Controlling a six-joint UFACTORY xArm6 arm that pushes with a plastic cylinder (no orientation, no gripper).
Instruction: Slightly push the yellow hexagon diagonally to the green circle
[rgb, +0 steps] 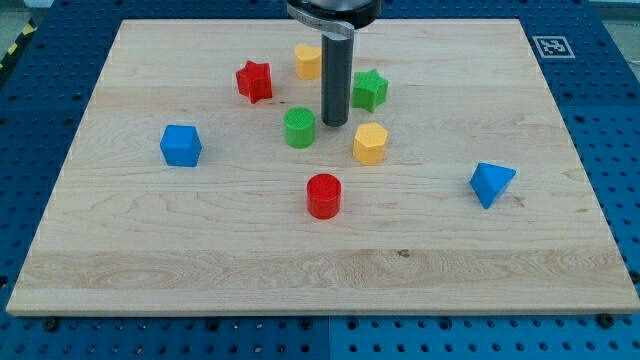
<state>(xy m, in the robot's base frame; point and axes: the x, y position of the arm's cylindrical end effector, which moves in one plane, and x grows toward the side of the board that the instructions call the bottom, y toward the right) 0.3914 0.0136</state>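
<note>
Rod hung straight down from the view's top, its dark shaft upright, and my tip (335, 123) met the board between the green circle (299, 128) on the view's left and the yellow hexagon (370, 144) on the view's lower right — near both, though whether it touched either could not be told. The rod carried no jaws and held nothing. The board was pale wood (200, 250) lying on a blue perforated table (620, 100), with a small printed marker (549, 45) at the board's top right corner. Behind the rod stood a second yellow block (307, 61) (partly hidden) and a green star (369, 89). A red star (254, 81) lay upper left, a blue cube (181, 145) far left, a red cylinder (324, 196) below the circle, and a blue pyramid-like block (491, 183) well apart at right.
</note>
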